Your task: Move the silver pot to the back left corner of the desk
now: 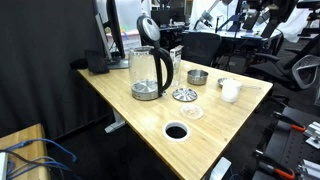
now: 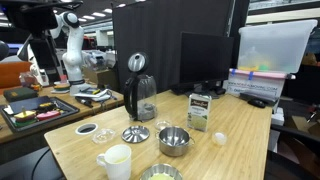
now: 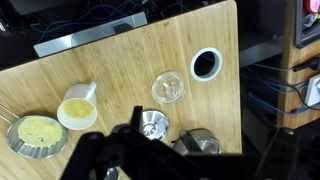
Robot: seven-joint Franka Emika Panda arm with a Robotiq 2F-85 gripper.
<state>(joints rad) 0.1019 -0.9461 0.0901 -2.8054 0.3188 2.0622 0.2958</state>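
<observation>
Hovering above the desk [image 3: 120, 60], the gripper [image 3: 150, 150] carries nothing; whether its jaws are spread, I cannot tell. The silver pot [image 2: 173, 139] sits untouched at lower centre in an exterior view, so the whole move is left to do.

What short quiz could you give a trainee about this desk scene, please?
1. True or false: the silver pot stands upright on the desk.
2. Which item has a black handle? A) the glass kettle B) the silver pot C) the clear glass dish
3. Which item lies nearest the cable hole?
Key: 1 true; 2 A; 3 the clear glass dish.
</observation>
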